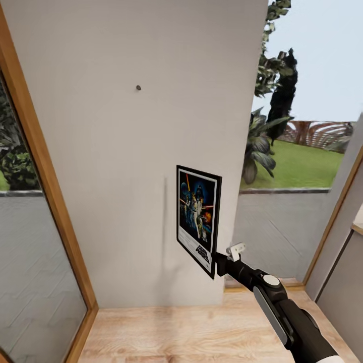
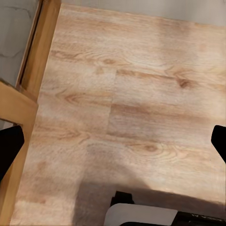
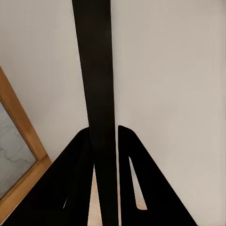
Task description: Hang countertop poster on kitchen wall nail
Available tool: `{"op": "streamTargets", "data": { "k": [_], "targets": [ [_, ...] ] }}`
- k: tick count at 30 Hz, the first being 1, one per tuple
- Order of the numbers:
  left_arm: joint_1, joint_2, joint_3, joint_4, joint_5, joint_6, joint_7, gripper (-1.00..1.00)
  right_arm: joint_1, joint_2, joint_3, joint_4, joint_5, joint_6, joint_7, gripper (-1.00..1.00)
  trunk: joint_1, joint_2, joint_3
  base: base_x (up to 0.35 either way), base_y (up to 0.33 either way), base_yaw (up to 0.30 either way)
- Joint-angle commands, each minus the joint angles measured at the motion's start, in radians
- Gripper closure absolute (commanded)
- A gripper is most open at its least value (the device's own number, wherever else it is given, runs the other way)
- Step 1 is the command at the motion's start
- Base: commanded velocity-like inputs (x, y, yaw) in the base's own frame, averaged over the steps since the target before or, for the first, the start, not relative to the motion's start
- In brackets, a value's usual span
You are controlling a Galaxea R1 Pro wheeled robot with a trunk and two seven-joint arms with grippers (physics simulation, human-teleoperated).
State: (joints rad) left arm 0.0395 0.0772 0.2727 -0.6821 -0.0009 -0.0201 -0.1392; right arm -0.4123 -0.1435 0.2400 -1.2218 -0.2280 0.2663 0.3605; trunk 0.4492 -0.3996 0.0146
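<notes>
The poster point(image 1: 198, 217) stands upright in the air in front of the pale grey wall point(image 1: 126, 166), its dark blue artwork and bottom title facing me. My right gripper point(image 1: 218, 264) is shut on its lower right corner. In the right wrist view the poster point(image 3: 98, 94) shows edge-on as a black strip pinched between the two fingers point(image 3: 77, 179). The wall nail point(image 1: 138, 87) is a small dark stub high on the wall, up and to the left of the poster. My left gripper point(image 2: 113, 141) is open over the wooden floor point(image 2: 132, 108), its dark fingertips point(image 2: 9, 146) far apart.
A wood-framed glass panel point(image 1: 35, 242) runs along the left of the wall. To the right, a window point(image 1: 302, 126) looks onto plants and grass. A grey cabinet side point(image 1: 348, 297) stands at the far right. Wooden floor point(image 1: 201, 333) lies below the wall.
</notes>
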Motion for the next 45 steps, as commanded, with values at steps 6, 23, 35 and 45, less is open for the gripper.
{"op": "streamTargets", "data": {
  "k": [6, 23, 35, 45],
  "targets": [
    [0.0, 0.0, 0.003, 0.0, -0.001, -0.002, -0.007, -1.0, 0.0, -0.001, 0.001, -0.001, -0.013, 0.01, 0.003, 1.0, 0.001, 0.0, 0.0, 0.272, 0.058, 0.0],
    [0.0, 0.0, 0.003, 0.0, 0.0, -0.003, -0.007, -1.0, 0.0, 0.0, 0.027, -0.038, -0.016, 0.014, 0.058, 1.0, 0.001, 0.0, 0.0, 0.049, 0.01, 0.0],
    [0.0, 0.0, 0.004, 0.0, 0.0, -0.003, -0.01, -1.0, -0.002, 0.012, 0.05, -0.171, -0.016, 0.119, 0.179, 1.0, 0.001, 0.0, 0.0, 0.0, 0.0, 0.0],
    [0.0, 0.0, 0.003, 0.0, 0.001, -0.003, -0.011, -1.0, -0.251, 0.113, 0.121, -0.258, -0.016, 0.519, 0.261, 1.0, 0.001, 0.0, 0.0, 0.0, 0.0, 0.0]
  ]
}}
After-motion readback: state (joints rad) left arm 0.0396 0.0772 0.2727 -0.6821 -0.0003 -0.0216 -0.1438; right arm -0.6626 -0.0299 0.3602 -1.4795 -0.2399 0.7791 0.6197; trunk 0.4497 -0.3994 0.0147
